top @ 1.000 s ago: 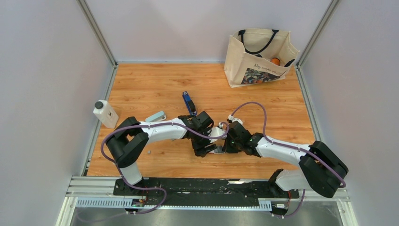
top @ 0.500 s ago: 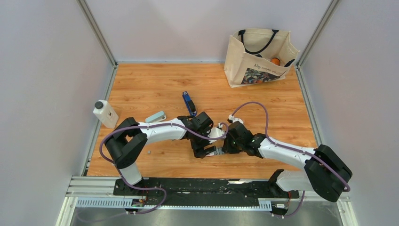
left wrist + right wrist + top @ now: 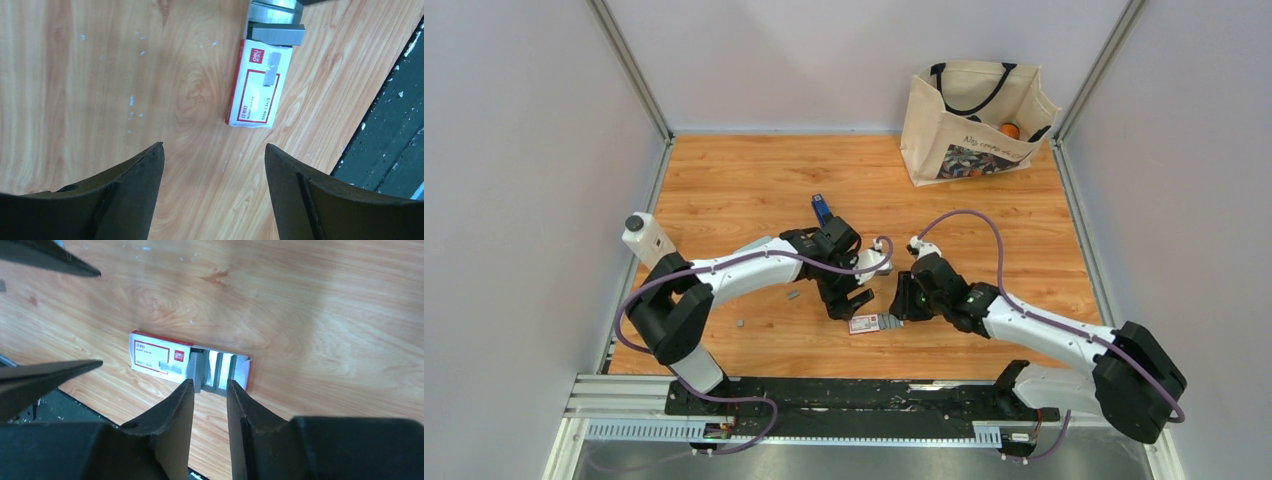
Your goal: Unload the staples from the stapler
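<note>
Jaws check: left jaws wide, empty; right jaws slightly parted, empty, over the staples (image 3: 212, 371) in the carton's (image 3: 157, 357) open end. Blue stapler (image 3: 821, 211) lies on the worktop (image 3: 754, 180) beyond your left arm (image 3: 754, 268). Lift right straight up; don't snag strips.

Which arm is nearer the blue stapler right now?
Left. The left arm has its wrist beside the blue stapler; the right gripper sits farther off, by the staple carton.
</note>
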`<state>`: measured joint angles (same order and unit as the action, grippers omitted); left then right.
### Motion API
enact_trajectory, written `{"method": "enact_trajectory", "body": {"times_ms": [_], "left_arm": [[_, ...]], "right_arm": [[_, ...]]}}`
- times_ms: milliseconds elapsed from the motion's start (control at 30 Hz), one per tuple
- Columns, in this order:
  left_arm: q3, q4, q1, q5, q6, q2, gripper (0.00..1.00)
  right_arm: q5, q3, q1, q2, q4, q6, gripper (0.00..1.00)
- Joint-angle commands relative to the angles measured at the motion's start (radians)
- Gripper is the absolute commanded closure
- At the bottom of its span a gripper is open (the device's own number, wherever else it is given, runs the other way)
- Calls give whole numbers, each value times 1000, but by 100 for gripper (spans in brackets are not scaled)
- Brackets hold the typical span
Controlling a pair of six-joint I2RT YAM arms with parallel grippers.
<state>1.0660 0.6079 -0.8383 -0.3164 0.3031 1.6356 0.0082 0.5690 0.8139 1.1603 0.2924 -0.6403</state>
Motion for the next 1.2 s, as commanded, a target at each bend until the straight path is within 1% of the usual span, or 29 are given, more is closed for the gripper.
{"method": "enact_trajectory", "body": {"times_ms": [0, 100, 133, 200, 300, 467, 667, 800, 867, 1000, 1100, 1167], "left_arm": [[43, 32, 51, -72, -13, -49, 19], [54, 49, 108, -107, -21, -75, 19], [57, 52, 126, -111, -22, -86, 19], [55, 55, 149, -119, -18, -112, 19], [43, 56, 160, -108, -7, -140, 19], [15, 44, 163, -107, -4, -154, 19], [-8, 39, 163, -105, 4, -164, 20], [-14, 38, 163, -108, 7, -171, 19], [-17, 36, 163, -110, 5, -171, 20], [-20, 32, 163, -108, 7, -165, 20], [-18, 27, 163, -108, 8, -149, 20], [-18, 26, 163, -110, 8, -143, 20]], "right_arm": [[-24, 26, 47, 13, -53, -12, 64], [-8, 38, 94, 59, -62, -12, 61], [27, 46, 106, 74, -61, -13, 61], [47, 64, 125, 104, -59, -13, 61], [52, 84, 140, 145, -55, -10, 61], [62, 103, 145, 174, -47, -12, 64], [68, 108, 145, 194, -42, -10, 77], [64, 112, 145, 205, -41, -9, 79], [70, 112, 145, 200, -38, -10, 82], [76, 117, 145, 174, -27, -10, 93], [75, 117, 145, 156, -29, -12, 96], [72, 117, 145, 153, -30, -12, 96]]}}
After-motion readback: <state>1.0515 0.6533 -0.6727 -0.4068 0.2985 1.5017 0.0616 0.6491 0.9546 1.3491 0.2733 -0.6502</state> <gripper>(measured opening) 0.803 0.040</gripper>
